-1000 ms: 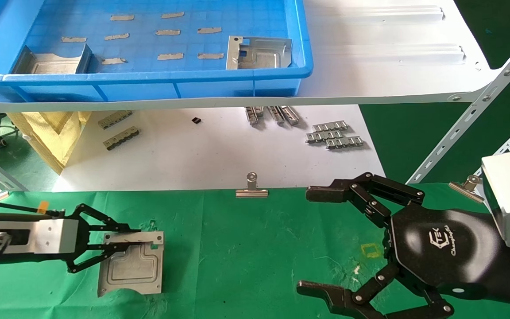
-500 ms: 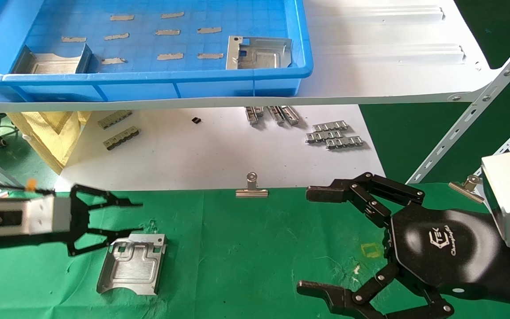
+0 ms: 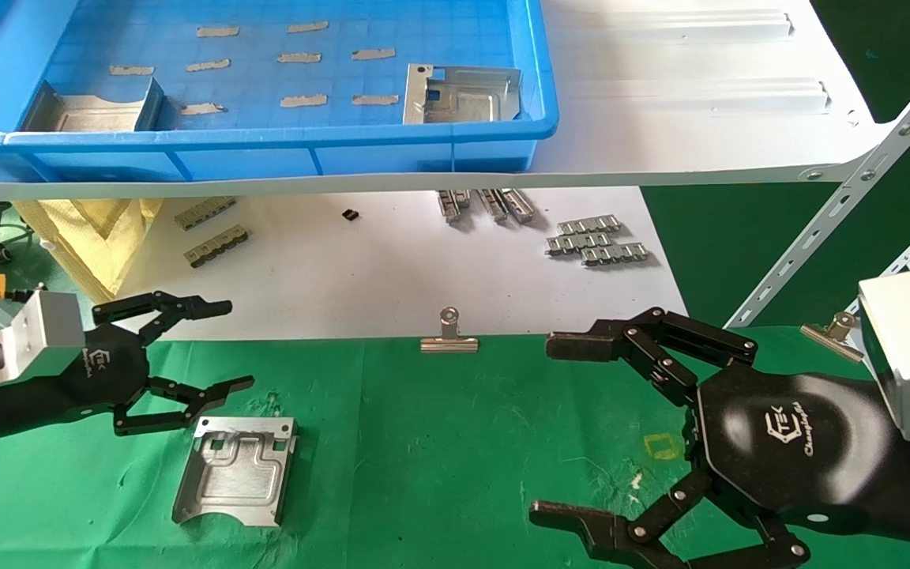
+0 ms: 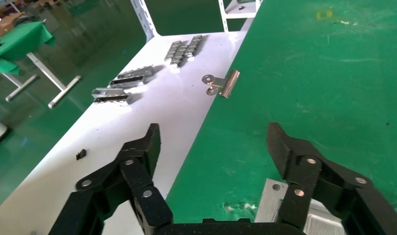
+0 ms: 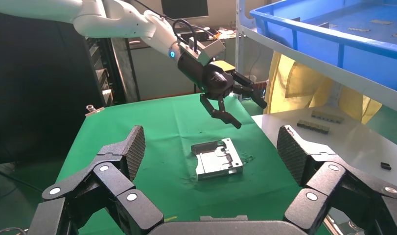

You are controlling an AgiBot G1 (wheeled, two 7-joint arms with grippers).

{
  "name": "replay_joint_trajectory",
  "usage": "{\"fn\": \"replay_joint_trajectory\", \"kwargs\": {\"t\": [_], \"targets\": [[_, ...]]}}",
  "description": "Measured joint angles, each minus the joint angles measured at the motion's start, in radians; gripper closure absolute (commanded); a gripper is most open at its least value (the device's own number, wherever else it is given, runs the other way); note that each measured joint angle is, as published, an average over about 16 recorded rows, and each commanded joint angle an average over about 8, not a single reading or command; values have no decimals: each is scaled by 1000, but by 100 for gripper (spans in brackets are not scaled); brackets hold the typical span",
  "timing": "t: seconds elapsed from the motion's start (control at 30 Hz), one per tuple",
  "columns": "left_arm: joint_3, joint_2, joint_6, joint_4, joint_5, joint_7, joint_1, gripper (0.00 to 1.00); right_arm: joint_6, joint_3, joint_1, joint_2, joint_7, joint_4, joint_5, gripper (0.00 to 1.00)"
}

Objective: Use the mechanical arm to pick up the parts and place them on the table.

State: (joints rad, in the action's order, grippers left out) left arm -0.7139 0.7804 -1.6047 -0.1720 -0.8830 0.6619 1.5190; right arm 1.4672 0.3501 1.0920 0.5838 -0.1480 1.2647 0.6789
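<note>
One silver part [image 3: 234, 472] lies flat on the green table [image 3: 439, 442] at the near left, and it also shows in the right wrist view [image 5: 217, 158]. My left gripper [image 3: 231, 345] hovers open just behind and above it, holding nothing. In the left wrist view, a corner of the part [image 4: 274, 205] peeks out beneath one finger. Two more parts [image 3: 461, 95] [image 3: 92, 109] rest in the blue bin [image 3: 265, 138] on the shelf. My right gripper [image 3: 547, 429] stands open and empty over the cloth at the near right.
A white shelf [image 3: 700, 95] carries the bin, with slanted braces [image 3: 842, 197] at the right. Below it, ridged metal strips [image 3: 597, 241] lie on a white sheet [image 3: 344, 276]. Binder clips [image 3: 449, 336] [image 3: 832, 332] pin the cloth's far edge. A yellow square [image 3: 663, 446] marks the cloth.
My left gripper has let go of the part, opened wider and lifted back toward the cloth's far edge. The part now lies free on the cloth. The right arm has not moved.
</note>
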Motion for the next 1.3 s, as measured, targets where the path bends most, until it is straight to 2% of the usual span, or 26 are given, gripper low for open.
{"fn": "replay_joint_trajectory", "kwargs": {"t": [0.23, 0.43, 1.3], "targets": [[8, -4, 4, -31, -6, -11, -5, 0, 0, 0, 0, 0, 0, 0, 0, 0], [34, -14, 11, -101, -1, -62, -30, 0, 0, 0, 0, 0, 0, 0, 0, 0], [223, -87, 57, -577, 72, -433, -226, 0, 0, 0, 0, 0, 0, 0, 0, 0]]}}
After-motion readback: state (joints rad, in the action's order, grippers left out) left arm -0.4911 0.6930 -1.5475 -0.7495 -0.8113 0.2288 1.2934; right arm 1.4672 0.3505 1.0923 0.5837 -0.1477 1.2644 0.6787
